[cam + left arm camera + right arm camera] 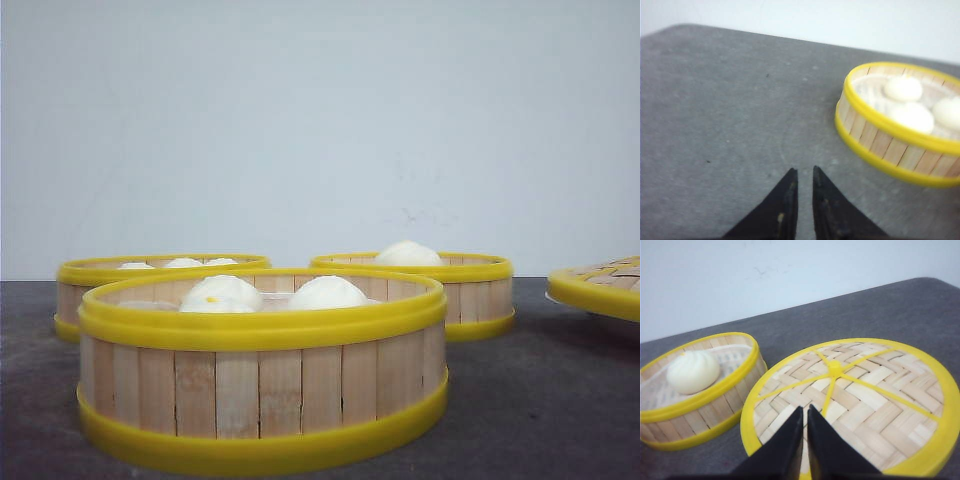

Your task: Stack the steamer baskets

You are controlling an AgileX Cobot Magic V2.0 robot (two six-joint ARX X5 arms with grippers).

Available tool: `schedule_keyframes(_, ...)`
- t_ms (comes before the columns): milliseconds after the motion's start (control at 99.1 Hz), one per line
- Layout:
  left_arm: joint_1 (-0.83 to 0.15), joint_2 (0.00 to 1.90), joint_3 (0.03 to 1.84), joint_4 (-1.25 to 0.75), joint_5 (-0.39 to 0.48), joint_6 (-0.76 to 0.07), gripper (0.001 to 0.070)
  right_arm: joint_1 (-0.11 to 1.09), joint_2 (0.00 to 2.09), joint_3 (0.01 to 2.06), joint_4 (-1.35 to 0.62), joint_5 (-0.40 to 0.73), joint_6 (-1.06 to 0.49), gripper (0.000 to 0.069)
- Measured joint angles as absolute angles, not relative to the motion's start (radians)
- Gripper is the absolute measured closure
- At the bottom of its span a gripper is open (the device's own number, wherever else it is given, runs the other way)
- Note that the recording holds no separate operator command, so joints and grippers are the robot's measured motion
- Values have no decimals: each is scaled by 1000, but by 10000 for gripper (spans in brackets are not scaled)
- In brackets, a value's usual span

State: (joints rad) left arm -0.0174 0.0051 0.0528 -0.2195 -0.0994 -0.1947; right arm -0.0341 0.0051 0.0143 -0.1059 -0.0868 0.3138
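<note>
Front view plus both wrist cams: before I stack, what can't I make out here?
- Front view: the flat woven yellow-rimmed lid is cut off by the right edge; neither arm shows.
- Front view: the near slatted yellow-rimmed steamer basket hides the lower walls of the rear left basket and rear right basket.
- Left wrist view: blurred; the basket's far side runs off frame. Left tool near-shut, empty.
- Right wrist view: right tool covers part of the lid.

Steamer baskets (262,375) made of pale wooden slats, rims shiny yellow (like plastic), lid (855,400) woven, table (725,110) grey, matt
</note>
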Motion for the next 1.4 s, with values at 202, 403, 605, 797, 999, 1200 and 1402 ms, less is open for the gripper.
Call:
schedule_keyframes(202,-17,5,53,-144,-73,-308,685,-34,5,15,-76,-83,449,680)
schedule_keyframes(403,-17,58,146,-145,-73,-390,685,-34,67,117,-107,-53,551,681)
schedule_keyframes(605,-17,290,459,-204,-73,-382,685,-34,304,445,-167,-10,485,681)
schedule_keyframes(797,-18,548,759,-312,-46,-289,685,-34,558,786,-360,-26,293,681)
schedule_keyframes(999,-18,677,821,-344,42,-231,418,-31,675,894,-443,-136,213,391)
schedule_keyframes(1200,-27,792,821,-335,55,-220,331,-6,705,894,-435,-158,212,244)
schedule_keyframes(1402,-39,1027,905,-337,56,-197,328,18,750,894,-429,-171,213,238)
